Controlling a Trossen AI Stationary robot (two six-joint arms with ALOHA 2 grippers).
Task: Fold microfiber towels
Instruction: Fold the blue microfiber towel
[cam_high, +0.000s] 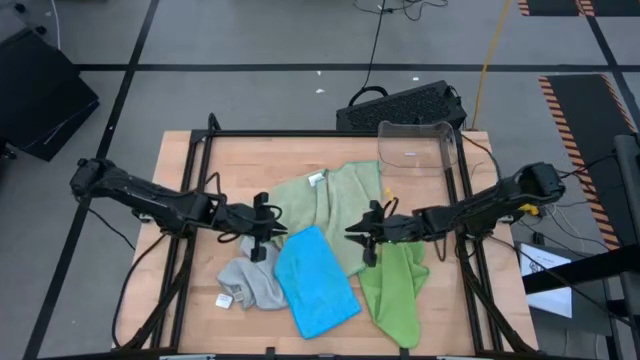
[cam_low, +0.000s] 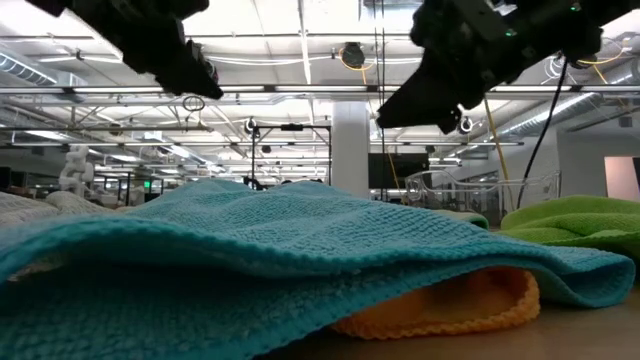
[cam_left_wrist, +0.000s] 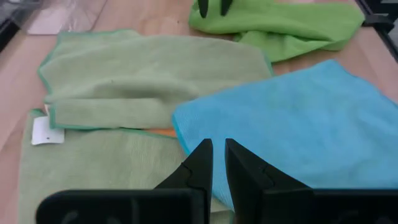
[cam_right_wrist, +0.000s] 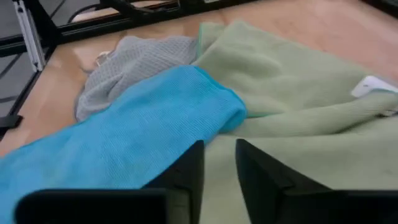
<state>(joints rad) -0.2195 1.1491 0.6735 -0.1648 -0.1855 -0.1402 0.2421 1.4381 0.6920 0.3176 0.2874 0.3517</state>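
Note:
Several microfiber towels lie in a heap on the wooden table. A sage green one (cam_high: 335, 200) with a white tag (cam_left_wrist: 46, 130) lies crumpled at the centre. A bright blue one (cam_high: 315, 282) overlaps its near edge, and an orange one (cam_low: 450, 305) peeks out from under the blue. A grey towel (cam_high: 250, 282) lies to the left, a lime green one (cam_high: 395, 292) to the right. My left gripper (cam_left_wrist: 217, 152) hovers over the blue towel's left corner, its fingers a narrow slit apart. My right gripper (cam_right_wrist: 219, 155) hovers above the sage towel beside the blue one, open with nothing between its fingers.
A clear plastic bin (cam_high: 415, 150) stands at the table's far right corner, with a black device (cam_high: 400, 105) on the floor behind it. Dark frame rails (cam_high: 190, 190) run along the table's sides. Bare wood shows at the far left (cam_high: 240, 160).

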